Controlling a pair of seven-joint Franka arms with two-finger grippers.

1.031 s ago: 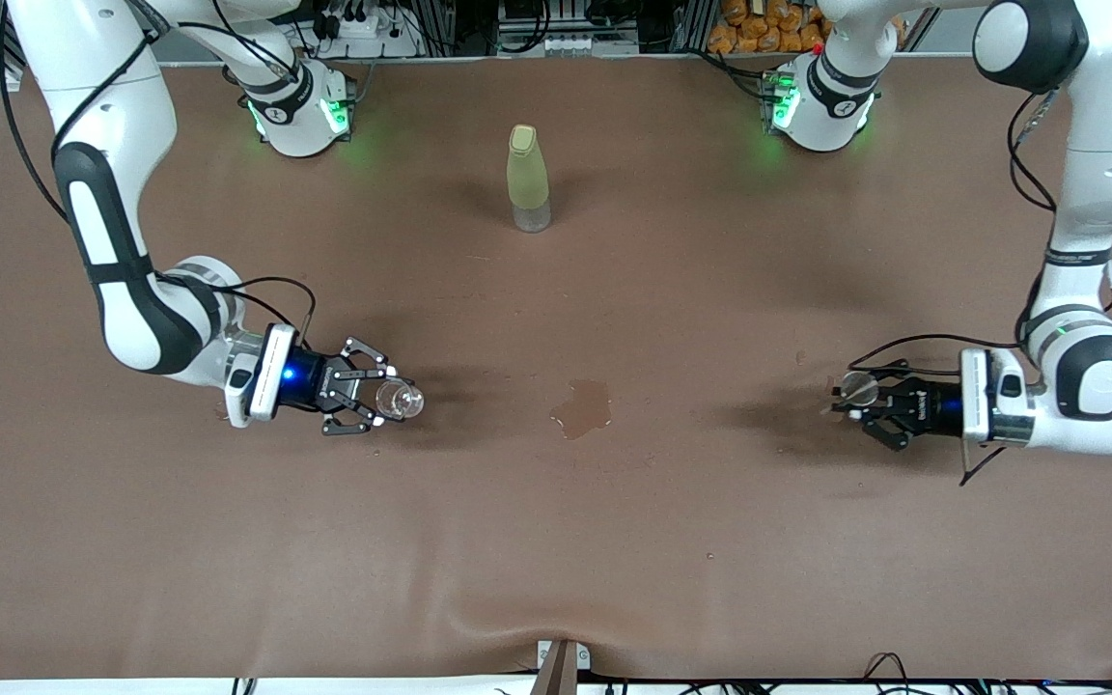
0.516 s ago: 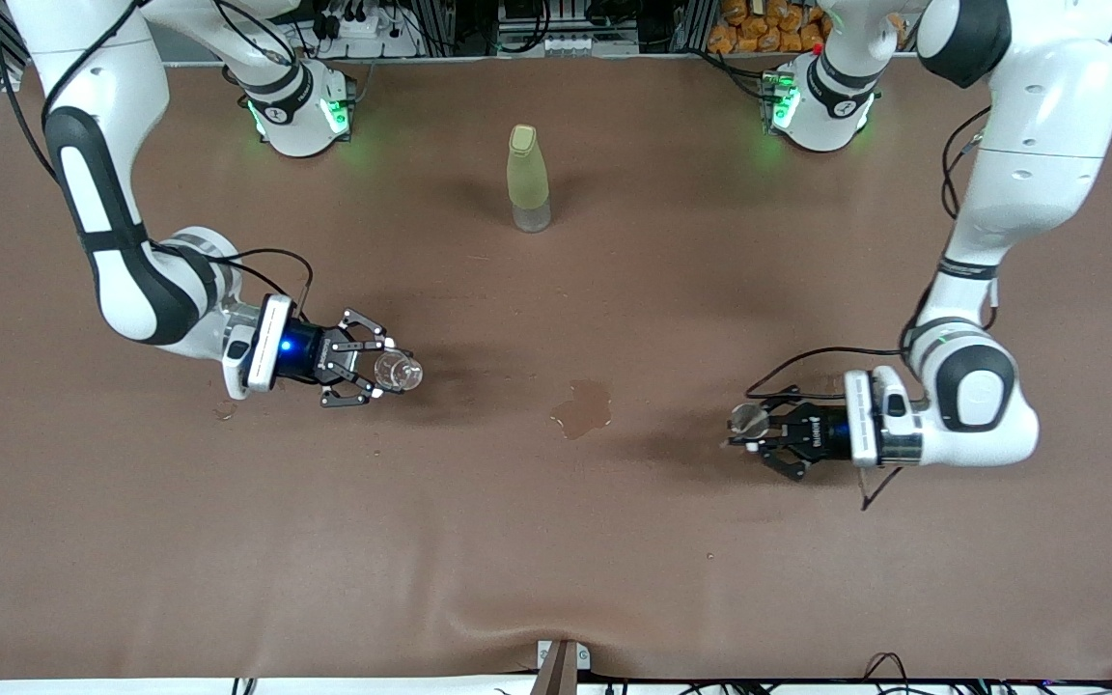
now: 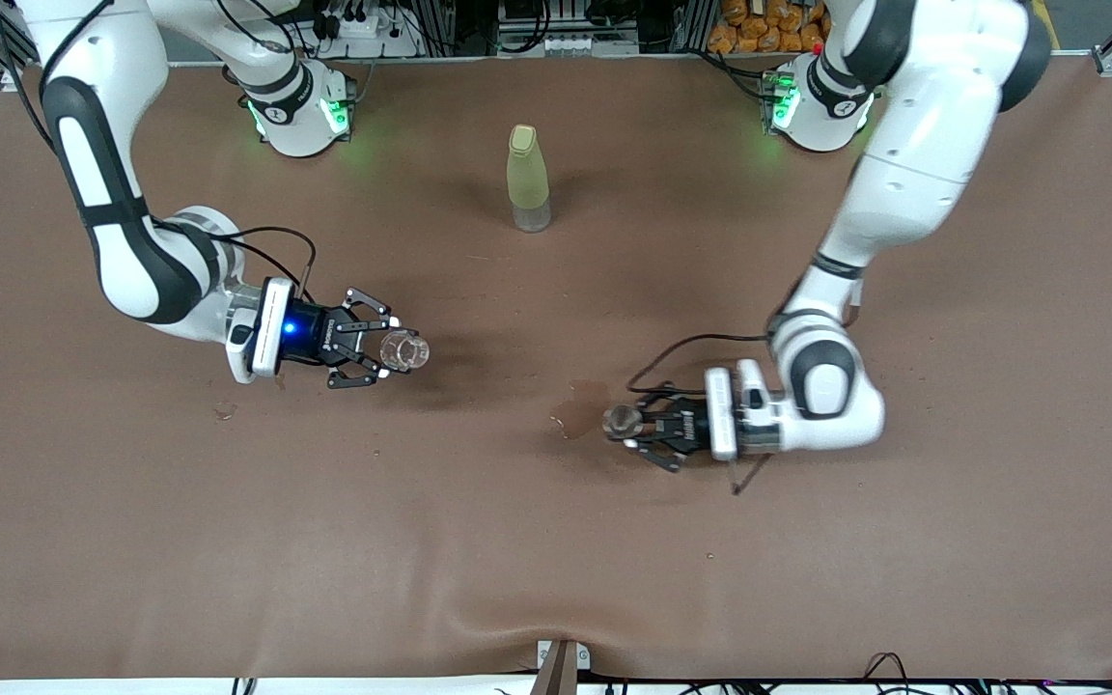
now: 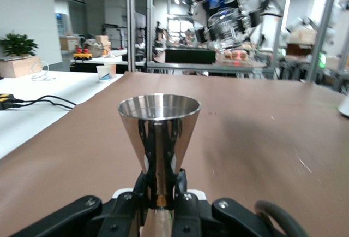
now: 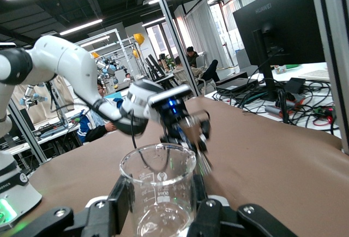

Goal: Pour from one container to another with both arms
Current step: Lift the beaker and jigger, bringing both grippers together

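My right gripper (image 3: 390, 351) is shut on the small clear stemless cup (image 3: 405, 350), a short beaker with printed marks (image 5: 158, 190), and holds it upright between its black fingers (image 5: 121, 201). My left gripper (image 3: 629, 424) is shut on the thin stem of the small stemmed cup (image 3: 621, 419). Its cone bowl (image 4: 158, 125) looks shiny and stands upright above the fingers (image 4: 143, 185). This gripper hangs over the table's middle beside a wet stain (image 3: 583, 405). A wide gap separates the two cups. The left wrist view shows the right gripper (image 4: 228, 23) far off.
A tall yellow-green bottle (image 3: 528, 179) stands upright on the brown table (image 3: 556, 560), farther from the front camera than both grippers and between the arm bases. A small spot (image 3: 224, 412) marks the cloth toward the right arm's end.
The left arm has swept from its end of the table toward the middle, carrying the stemmed cup to the stain. The right gripper, with the stemless cup, has only shifted slightly.
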